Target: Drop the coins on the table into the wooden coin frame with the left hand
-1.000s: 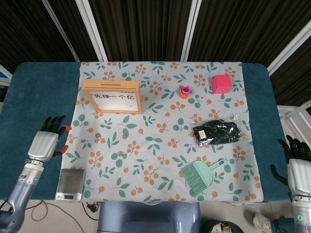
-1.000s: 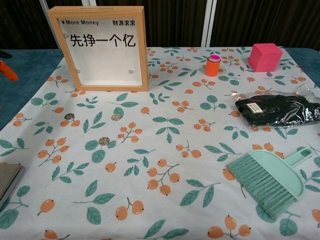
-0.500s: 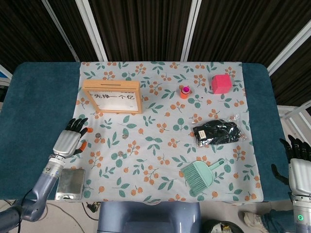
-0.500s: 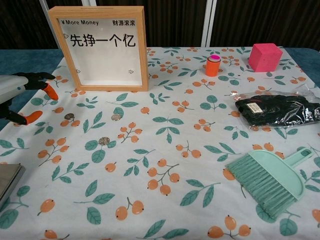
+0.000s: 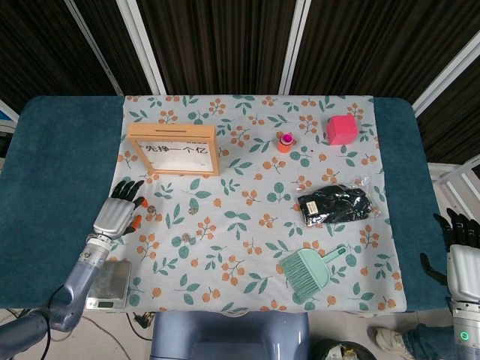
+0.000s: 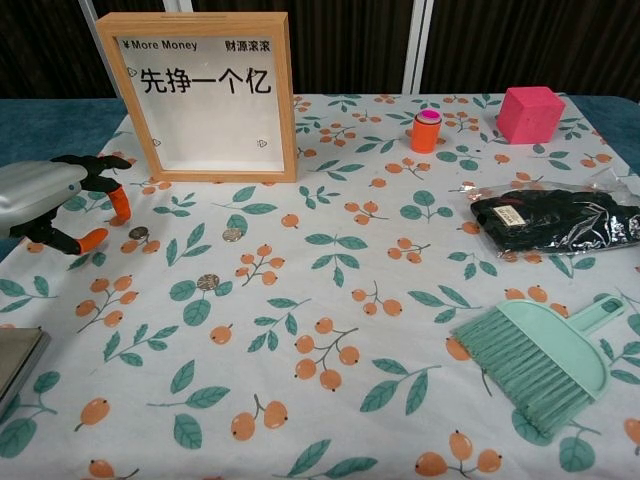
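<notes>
The wooden coin frame (image 5: 172,130) (image 6: 283,100) stands upright at the back left of the floral cloth, with Chinese characters on its white front. Three coins lie in front of it: one at the left (image 5: 150,209) (image 6: 139,233), one in the middle (image 5: 193,211) (image 6: 233,234) and one nearer the front (image 5: 185,238) (image 6: 208,282). My left hand (image 5: 117,214) (image 6: 50,195) hovers just left of the left coin, holding nothing, its orange-tipped fingers spread. My right hand (image 5: 461,256) hangs open off the table's right front corner.
A grey scale (image 5: 108,283) (image 6: 14,360) lies at the front left edge. Also on the cloth are an orange bottle (image 5: 284,142) (image 6: 425,131), a pink cube (image 5: 341,129) (image 6: 530,113), a bagged black item (image 5: 334,204) (image 6: 550,218) and a green brush (image 5: 309,270) (image 6: 540,362).
My left hand has moved right, from the bare blue table onto the cloth's edge, close to the left coin. My right hand has barely moved.
</notes>
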